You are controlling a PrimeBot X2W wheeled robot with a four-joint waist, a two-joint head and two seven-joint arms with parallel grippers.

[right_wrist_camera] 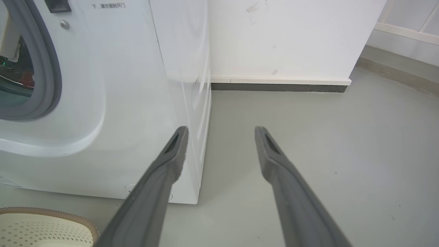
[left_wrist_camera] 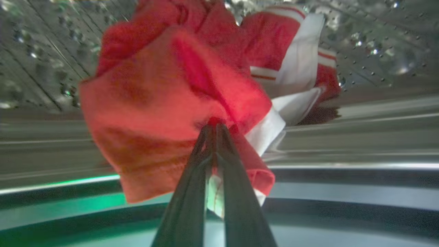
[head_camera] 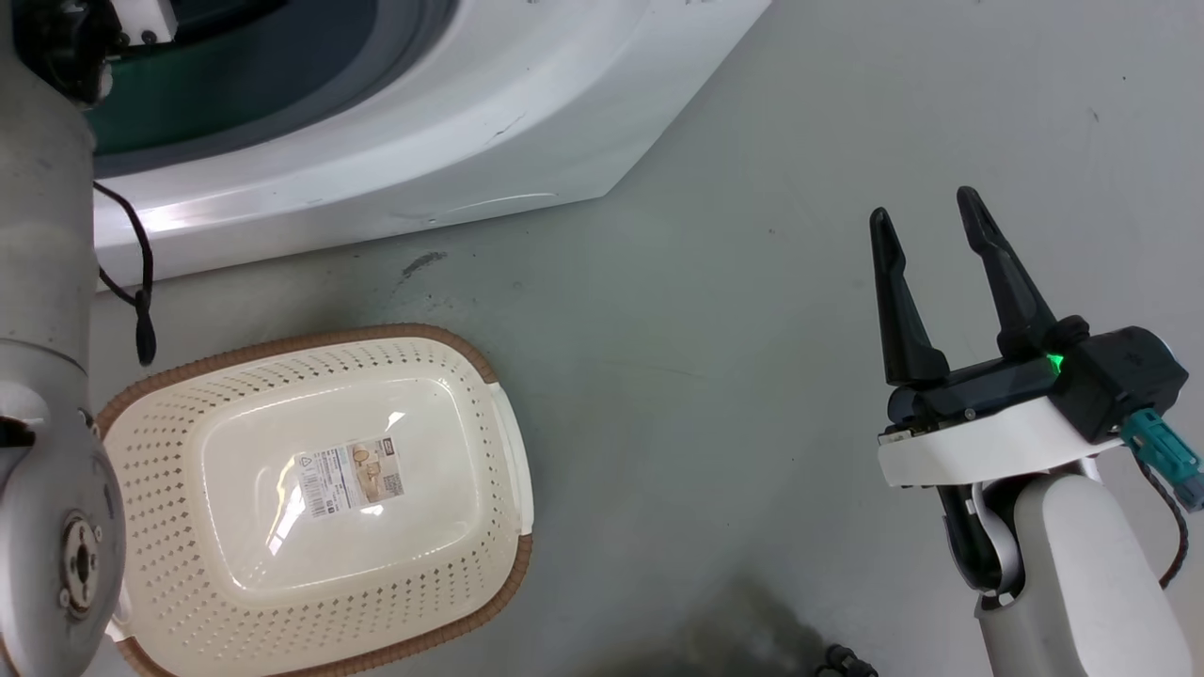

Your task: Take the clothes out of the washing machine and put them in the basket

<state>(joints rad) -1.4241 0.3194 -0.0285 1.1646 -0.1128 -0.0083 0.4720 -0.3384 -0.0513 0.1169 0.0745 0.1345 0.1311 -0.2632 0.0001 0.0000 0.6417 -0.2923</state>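
left gripper (left_wrist_camera: 213,127), fingers pressed together on a fold of the red garment (left_wrist_camera: 161,103), which hangs inside the drum (left_wrist_camera: 377,37) of the washing machine (head_camera: 451,141); basket (head_camera: 395,335) on the floor (head_camera: 715,395) at 6 o'clock of the machine; right gripper (head_camera: 926,202) at 3 o'clock, fingers spread, holding nothing. risk: thin pinch may slip, or trailing cloth may snag the door seal (right_wrist_camera: 55,79)

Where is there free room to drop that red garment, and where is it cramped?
The basket is free inside, with just a label on its bottom. Bare floor lies open between basket, washing machine and the open right hand. It is cramped in the drum, where the left hand is shut on the red clothes.
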